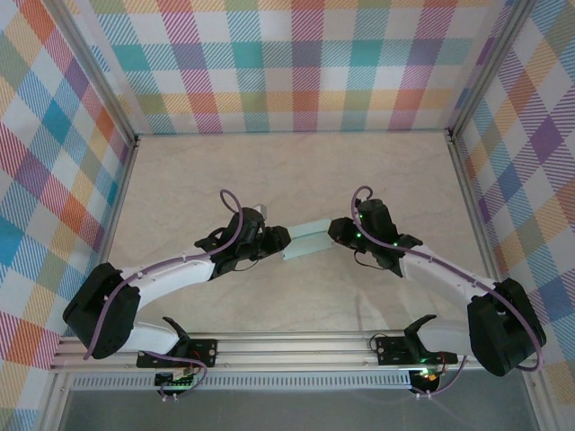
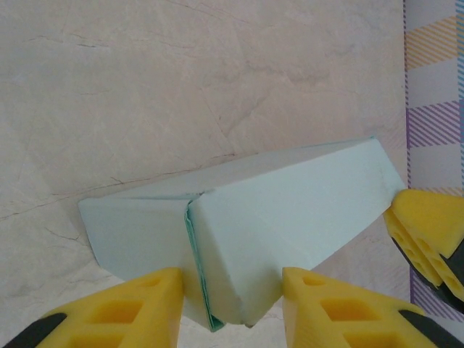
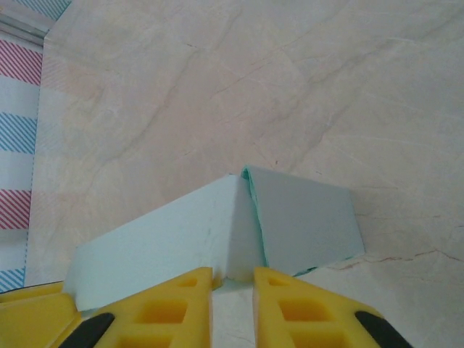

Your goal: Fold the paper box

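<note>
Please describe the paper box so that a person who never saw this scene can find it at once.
On the beige table inside the checked walls, look at the middle. There the paper box is held between the left gripper and the right gripper, one at each end. It is the only pale mint thing, long and folded.

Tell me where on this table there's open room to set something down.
Bare: the far half of the table, from the back wall to the paper box, and the near strip between the box and the base rail. Crowded: the middle, where left gripper and right gripper meet at the box.
</note>
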You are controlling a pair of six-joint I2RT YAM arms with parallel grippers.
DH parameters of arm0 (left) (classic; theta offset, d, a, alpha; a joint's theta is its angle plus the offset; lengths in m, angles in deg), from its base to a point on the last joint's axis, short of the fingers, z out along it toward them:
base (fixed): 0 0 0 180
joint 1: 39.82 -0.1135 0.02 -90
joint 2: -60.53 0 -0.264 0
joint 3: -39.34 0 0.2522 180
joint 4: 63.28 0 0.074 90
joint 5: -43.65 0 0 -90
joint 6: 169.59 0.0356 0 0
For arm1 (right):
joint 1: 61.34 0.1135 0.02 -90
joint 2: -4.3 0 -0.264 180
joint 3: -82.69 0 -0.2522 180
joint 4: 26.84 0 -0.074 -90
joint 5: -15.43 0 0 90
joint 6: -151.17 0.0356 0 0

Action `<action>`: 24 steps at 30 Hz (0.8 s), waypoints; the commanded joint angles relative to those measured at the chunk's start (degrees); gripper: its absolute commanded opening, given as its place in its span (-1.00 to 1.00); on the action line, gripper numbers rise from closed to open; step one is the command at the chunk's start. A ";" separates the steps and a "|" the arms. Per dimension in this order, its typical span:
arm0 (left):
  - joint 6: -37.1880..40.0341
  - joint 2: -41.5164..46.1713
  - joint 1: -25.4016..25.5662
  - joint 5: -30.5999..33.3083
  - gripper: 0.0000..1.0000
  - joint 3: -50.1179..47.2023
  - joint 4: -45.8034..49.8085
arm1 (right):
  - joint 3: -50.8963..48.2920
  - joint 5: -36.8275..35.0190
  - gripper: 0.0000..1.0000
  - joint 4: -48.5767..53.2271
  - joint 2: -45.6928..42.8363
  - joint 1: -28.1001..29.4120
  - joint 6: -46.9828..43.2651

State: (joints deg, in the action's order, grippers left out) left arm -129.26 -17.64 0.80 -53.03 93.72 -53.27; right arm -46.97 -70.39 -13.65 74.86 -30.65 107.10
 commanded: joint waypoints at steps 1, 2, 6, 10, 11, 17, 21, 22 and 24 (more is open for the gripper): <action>1.02 -1.59 -0.93 0.46 -0.23 -1.16 4.57 | 0.52 1.27 -0.28 0.49 -0.25 -0.07 -0.31; 1.11 -1.71 -0.90 0.47 -0.23 -1.13 4.63 | 0.75 1.09 -0.09 0.64 -0.33 -0.18 -0.40; 1.46 -2.04 -0.98 0.20 -0.23 -0.81 4.69 | 2.02 0.82 0.20 0.56 -0.28 -0.63 0.20; 1.44 -2.27 -0.98 0.04 -0.23 -0.89 4.45 | 2.86 1.20 0.21 0.85 0.81 -2.35 3.71; 1.42 -2.33 -0.98 0.07 -0.23 -0.90 4.37 | 2.86 1.73 0.21 0.85 1.42 -2.99 4.34; 1.46 -2.76 -1.08 -0.26 -0.23 -0.72 4.22 | 2.25 5.29 -0.16 -2.07 4.82 -4.25 6.17; 1.42 -2.84 -1.07 -0.24 -0.23 -0.85 4.23 | 0.43 5.43 -0.63 -3.51 4.99 -4.42 7.49; 1.50 -2.85 -1.07 -0.22 -0.23 -0.81 4.25 | -0.03 5.73 -0.74 -4.03 4.94 -4.46 7.92; 1.42 -2.89 -1.07 -0.33 -0.23 -0.73 4.28 | -0.56 6.43 -0.90 -4.83 5.02 -4.59 8.45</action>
State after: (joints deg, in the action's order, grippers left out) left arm -128.63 -18.89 0.47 -53.86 93.74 -54.01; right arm -46.16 -65.82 -17.09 79.15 -35.17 114.20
